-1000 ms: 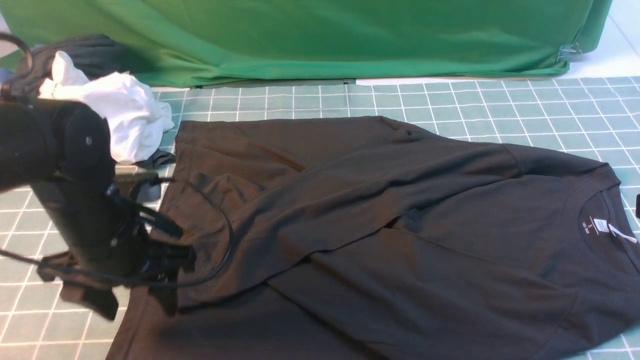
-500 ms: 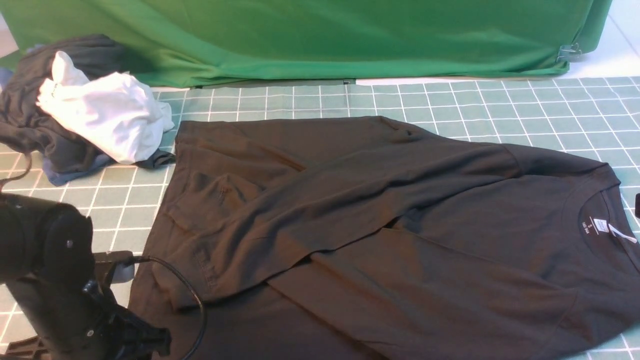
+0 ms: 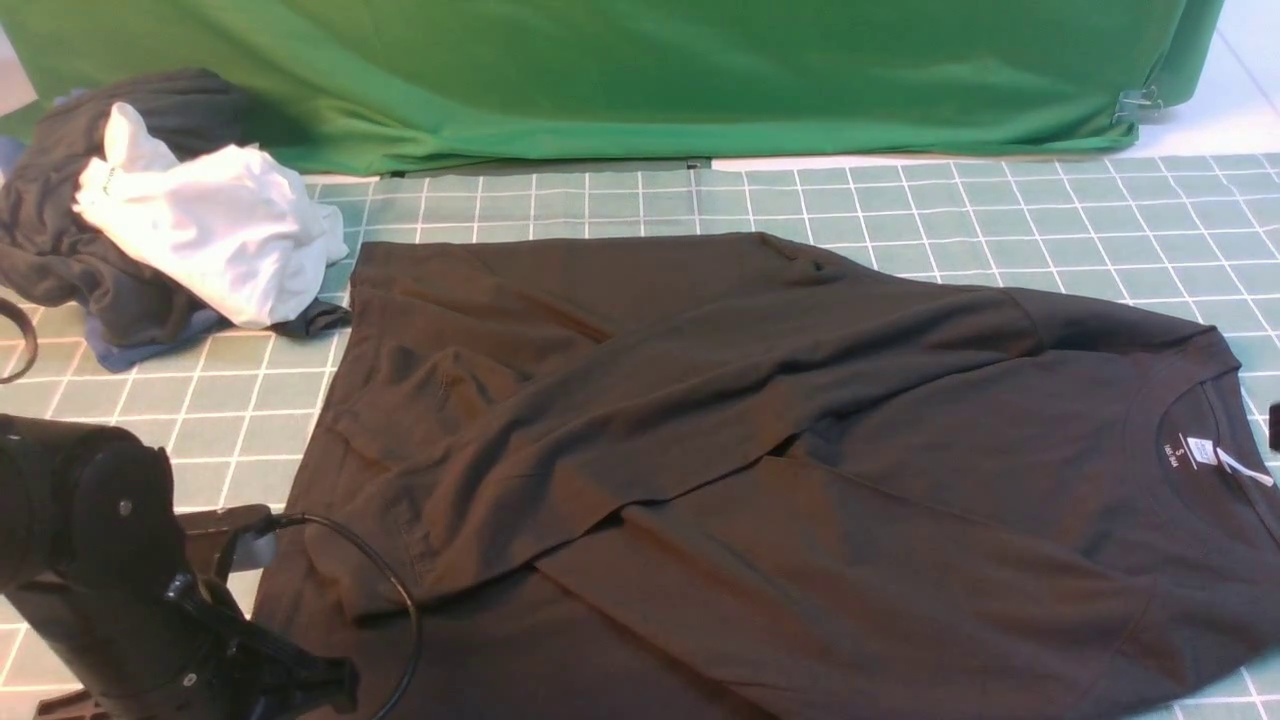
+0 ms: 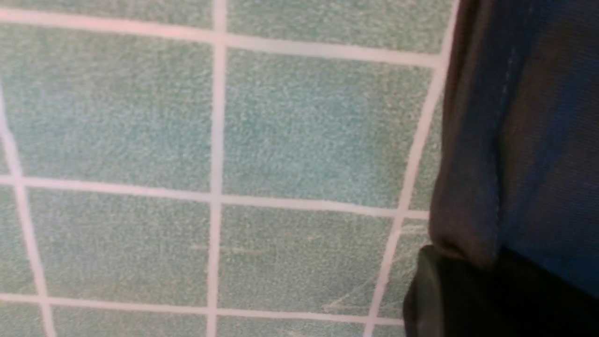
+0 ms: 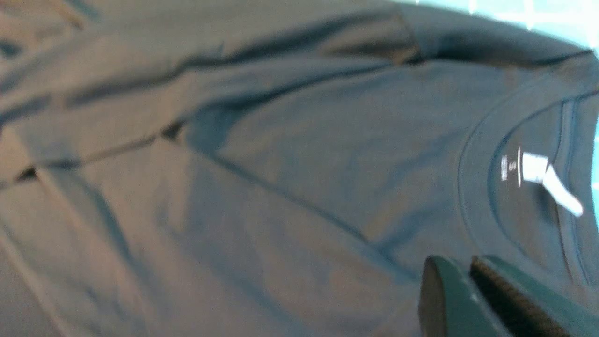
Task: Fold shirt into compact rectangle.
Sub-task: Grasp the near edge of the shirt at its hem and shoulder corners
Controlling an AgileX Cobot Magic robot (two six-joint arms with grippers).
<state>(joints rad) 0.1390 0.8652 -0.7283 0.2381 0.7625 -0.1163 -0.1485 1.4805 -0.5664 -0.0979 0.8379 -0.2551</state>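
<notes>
Though the shirt (image 3: 800, 450) lies folded narrow, not yet short, right fingers (image 5: 444, 299) open slightly; left fingers (image 4: 458, 299) are closing.

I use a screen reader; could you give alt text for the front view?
A large black T-shirt, partly folded, white neck label at right, lies on a green gridded mat. The left arm sits low at near left; a white garment tops dark clothes far left.
</notes>
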